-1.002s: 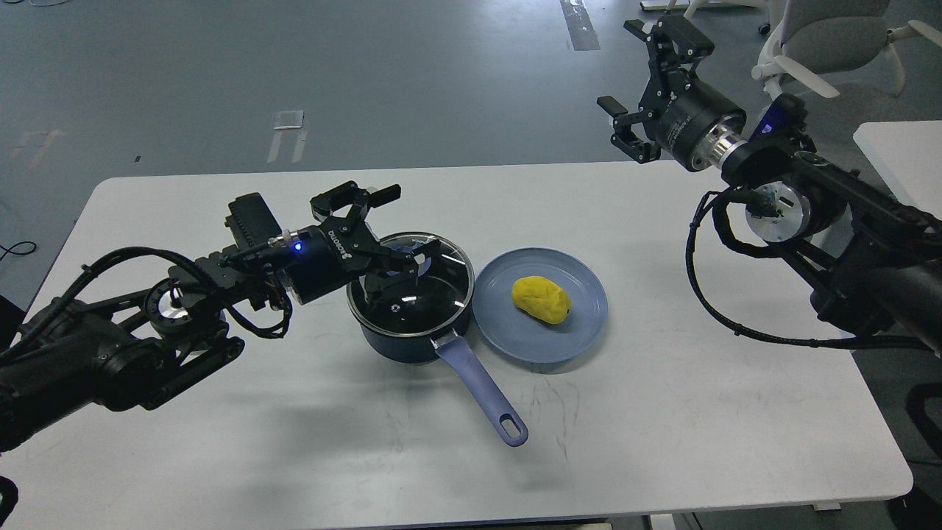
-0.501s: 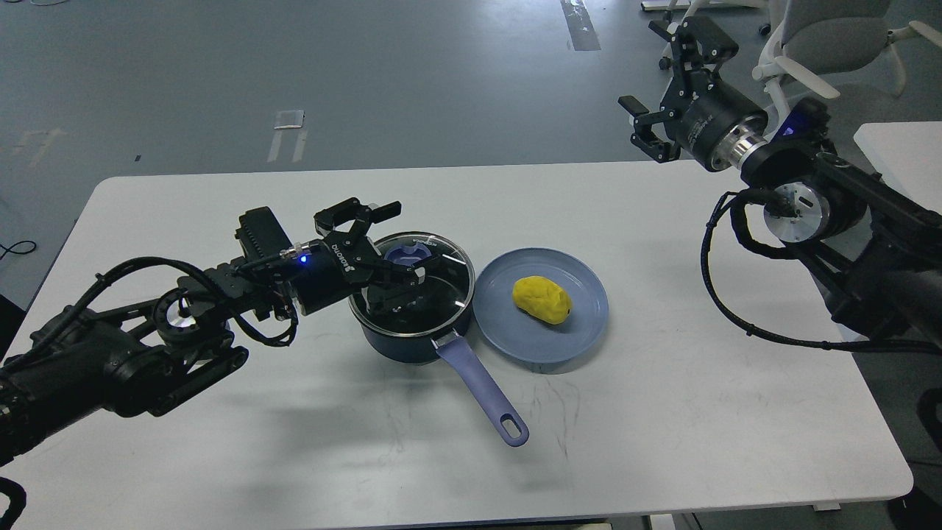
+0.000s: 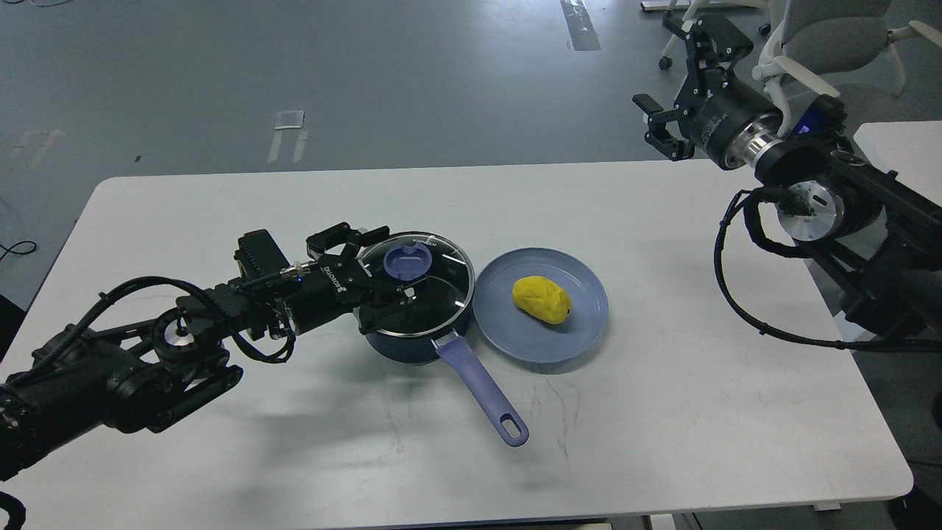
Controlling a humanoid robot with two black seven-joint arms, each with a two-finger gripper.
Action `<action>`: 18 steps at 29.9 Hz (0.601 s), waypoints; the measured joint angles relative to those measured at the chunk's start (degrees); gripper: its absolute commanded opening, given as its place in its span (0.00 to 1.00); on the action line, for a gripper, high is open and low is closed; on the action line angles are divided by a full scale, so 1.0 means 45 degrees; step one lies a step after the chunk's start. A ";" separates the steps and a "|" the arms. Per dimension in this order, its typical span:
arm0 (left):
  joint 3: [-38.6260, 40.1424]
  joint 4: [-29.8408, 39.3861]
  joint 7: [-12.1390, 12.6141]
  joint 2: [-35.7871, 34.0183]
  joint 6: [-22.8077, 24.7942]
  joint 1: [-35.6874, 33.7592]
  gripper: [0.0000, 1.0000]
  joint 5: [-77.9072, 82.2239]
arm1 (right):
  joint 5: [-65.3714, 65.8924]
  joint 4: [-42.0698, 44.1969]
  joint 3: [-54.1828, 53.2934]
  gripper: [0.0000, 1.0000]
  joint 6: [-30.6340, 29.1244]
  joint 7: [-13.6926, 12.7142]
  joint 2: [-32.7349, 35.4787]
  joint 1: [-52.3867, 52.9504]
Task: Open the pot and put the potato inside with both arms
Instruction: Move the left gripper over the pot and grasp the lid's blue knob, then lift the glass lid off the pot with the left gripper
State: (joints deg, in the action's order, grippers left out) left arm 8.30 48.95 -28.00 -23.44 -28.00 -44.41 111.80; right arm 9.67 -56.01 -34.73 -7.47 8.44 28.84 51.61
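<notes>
Head view: one lidded pot [image 3: 416,294], one potato [image 3: 542,299], both arms' fingers spread, empty.

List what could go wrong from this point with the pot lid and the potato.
1. The left gripper sits open around the knob of the glass lid; closing unevenly may tilt the lid.
2. The pot stands close to the blue plate; a sideways push could nudge it and roll the potato.
3. The right gripper hangs far beyond the table, so its reach is long.
</notes>
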 measured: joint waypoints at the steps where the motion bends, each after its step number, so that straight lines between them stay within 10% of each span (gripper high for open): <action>1: -0.0004 -0.0043 -0.0001 0.0006 0.0000 0.0000 0.98 0.0000 | 0.0000 -0.0007 0.0008 1.00 0.0001 0.0000 0.0044 -0.0001; 12: -0.0010 -0.0077 0.0001 0.0032 0.0000 0.0063 0.97 0.0055 | 0.0000 -0.0036 0.0073 1.00 0.0020 0.0000 0.0247 -0.0065; 18: -0.0010 0.0020 0.0000 0.0045 0.0000 0.0064 0.77 0.0070 | 0.0001 -0.0018 0.0083 1.00 0.0020 0.0000 0.0251 -0.0290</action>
State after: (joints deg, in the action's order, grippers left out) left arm 8.26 49.04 -28.00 -23.23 -28.00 -44.12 112.12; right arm 9.67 -56.09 -34.36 -7.38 8.44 29.97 50.30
